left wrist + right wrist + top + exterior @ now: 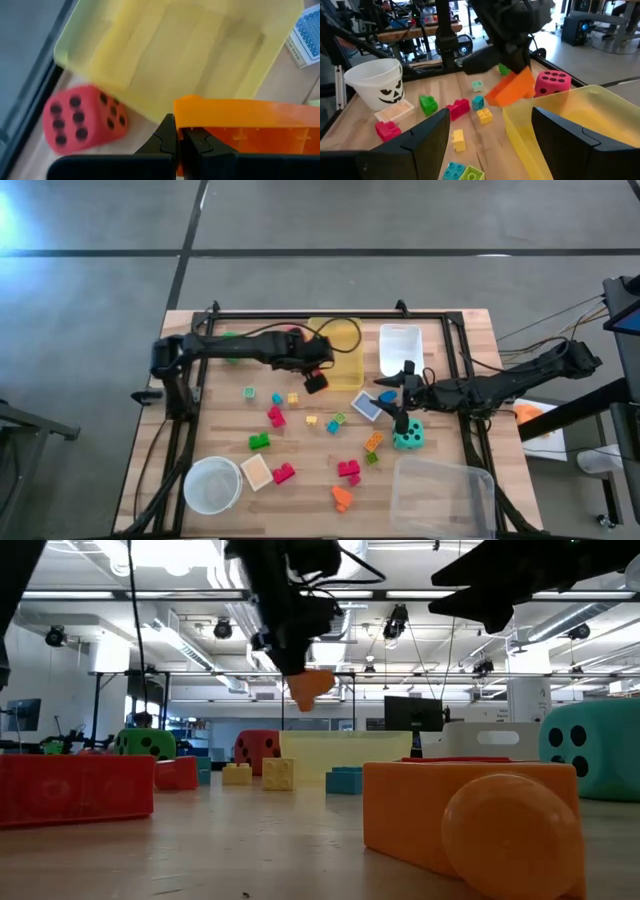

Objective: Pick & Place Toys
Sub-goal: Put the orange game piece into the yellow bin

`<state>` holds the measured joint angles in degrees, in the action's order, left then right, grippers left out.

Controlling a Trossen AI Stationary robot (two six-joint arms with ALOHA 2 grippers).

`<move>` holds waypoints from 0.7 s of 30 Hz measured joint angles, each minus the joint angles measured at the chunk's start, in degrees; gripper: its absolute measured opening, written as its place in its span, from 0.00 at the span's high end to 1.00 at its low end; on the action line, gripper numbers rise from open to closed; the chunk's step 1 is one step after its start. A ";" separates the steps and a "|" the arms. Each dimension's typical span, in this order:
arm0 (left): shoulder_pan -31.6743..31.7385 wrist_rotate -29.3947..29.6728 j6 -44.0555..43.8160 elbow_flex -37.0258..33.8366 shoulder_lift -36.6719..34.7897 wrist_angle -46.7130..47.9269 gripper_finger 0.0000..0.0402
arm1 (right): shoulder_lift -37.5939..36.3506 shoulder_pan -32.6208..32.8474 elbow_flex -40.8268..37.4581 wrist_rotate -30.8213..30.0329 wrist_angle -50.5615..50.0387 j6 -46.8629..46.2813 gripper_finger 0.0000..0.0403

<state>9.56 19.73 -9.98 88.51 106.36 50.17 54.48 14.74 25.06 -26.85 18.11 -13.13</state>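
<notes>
My left gripper (316,380) is shut on an orange block (511,90), held in the air beside the near left corner of the yellow bin (340,352). A pink-red die (82,120) lies on the table next to that bin. My right gripper (490,122) is open and empty, right of the yellow bin and above the table near a teal die (407,438). Several small blocks (276,417) in pink, green, yellow and blue lie scattered on the table's middle. A green die (145,743) sits at the far left. My left gripper pinches one end of the orange block (186,117) between its two fingers (167,137). The fingers come from above, slanting down. The block hangs tilted below the fingers (310,688), lifted clear of the table.
A white bin (400,348) stands right of the yellow one, a clear bin (440,495) at the near right, a white bowl (212,485) at the near left. A blue patterned card (367,407) lies by my right gripper. A large orange block (470,810) lies near the front edge.
</notes>
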 joint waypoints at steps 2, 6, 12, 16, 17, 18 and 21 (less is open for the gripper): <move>0.32 0.02 3.75 0.98 1.73 -0.86 1.00 | -0.13 0.00 0.00 0.23 0.06 -0.02 0.31; 1.63 0.20 8.53 1.58 4.08 -3.35 1.00 | -0.48 0.27 0.00 0.50 -0.66 -0.26 0.31; 5.77 1.01 9.62 0.77 4.53 -8.36 1.00 | -0.48 0.40 0.00 1.84 -0.98 -0.23 0.31; 8.23 1.27 11.88 0.75 4.51 -9.31 1.00 | -0.59 0.39 0.23 1.84 -1.27 0.93 0.31; 8.57 1.27 13.30 0.72 4.52 -9.60 1.00 | -0.62 0.39 0.42 1.84 -1.24 1.34 0.31; 8.72 1.25 14.83 0.60 4.60 -10.22 1.00 | -0.64 0.39 0.60 1.84 -1.26 1.70 0.31; 8.80 1.17 20.07 0.24 4.81 -11.02 1.00 | -0.64 0.39 0.96 1.82 -1.25 3.07 0.31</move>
<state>18.36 20.90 10.09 88.75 111.17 39.15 53.84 15.14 26.02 -25.04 16.86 -10.05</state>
